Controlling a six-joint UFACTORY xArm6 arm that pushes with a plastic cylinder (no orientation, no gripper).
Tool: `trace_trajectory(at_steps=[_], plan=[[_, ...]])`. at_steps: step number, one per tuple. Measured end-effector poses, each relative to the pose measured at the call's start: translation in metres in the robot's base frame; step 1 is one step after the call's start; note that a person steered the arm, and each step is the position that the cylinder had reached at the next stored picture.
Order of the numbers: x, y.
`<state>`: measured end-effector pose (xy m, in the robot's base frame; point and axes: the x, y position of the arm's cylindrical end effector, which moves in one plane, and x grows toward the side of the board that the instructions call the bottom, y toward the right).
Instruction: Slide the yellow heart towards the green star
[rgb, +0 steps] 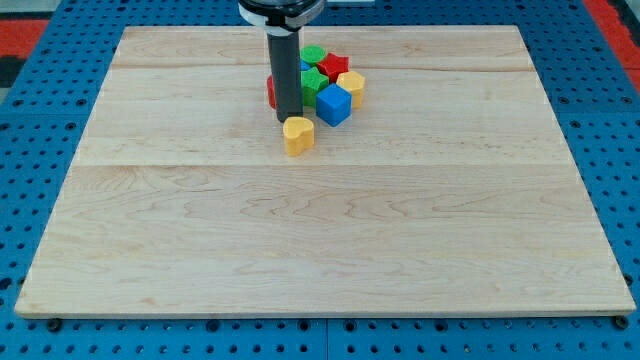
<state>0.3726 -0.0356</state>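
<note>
Your yellow heart (298, 134) lies touching my tip (284, 121), just to the view's lower right of it; the tip is a bare rod gripping nothing. From the heart, the green star (312, 80) sits toward the view's top in the cluster beside the blue cube (333, 104). You'll find no readable writing.

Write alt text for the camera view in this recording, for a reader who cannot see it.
My tip rests at the upper left edge of a yellow heart on a wooden board. Just above, toward the view's top, sits a tight cluster: blue cube, green star, red star, yellow block and others.
</note>
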Motion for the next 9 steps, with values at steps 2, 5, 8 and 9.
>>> trace_trajectory(at_steps=[2, 5, 8, 9], plan=[[0.009, 0.052], [0.073, 0.075], [0.084, 0.024], [0.069, 0.023]])
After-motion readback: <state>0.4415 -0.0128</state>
